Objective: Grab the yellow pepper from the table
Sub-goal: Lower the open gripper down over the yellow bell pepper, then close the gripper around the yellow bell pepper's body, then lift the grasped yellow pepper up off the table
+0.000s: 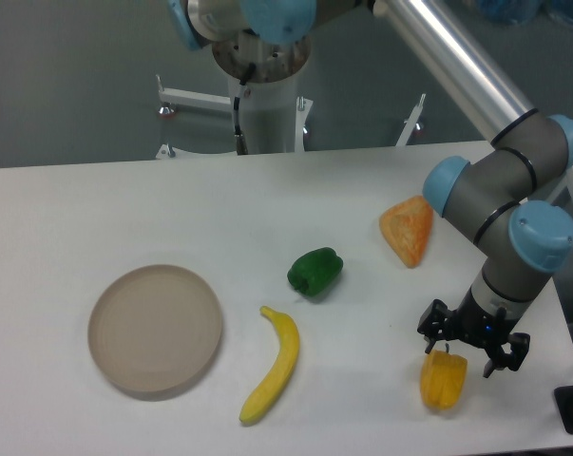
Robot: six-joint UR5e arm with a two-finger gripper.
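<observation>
The yellow pepper [442, 381] lies on the white table [96, 209] near its front right corner, stem pointing up. My gripper [465, 356] hangs directly above the pepper's top, with its dark fingers spread on either side of the stem. The jaws stand open and hold nothing. The gripper's body leaves the pepper's upper right edge in view.
An orange wedge-shaped piece [408, 229] lies behind the gripper. A green pepper [315, 271] sits mid-table, a yellow banana [274, 363] in front of it, and a round tan plate [155, 328] at the left. The table's right edge runs close to the arm.
</observation>
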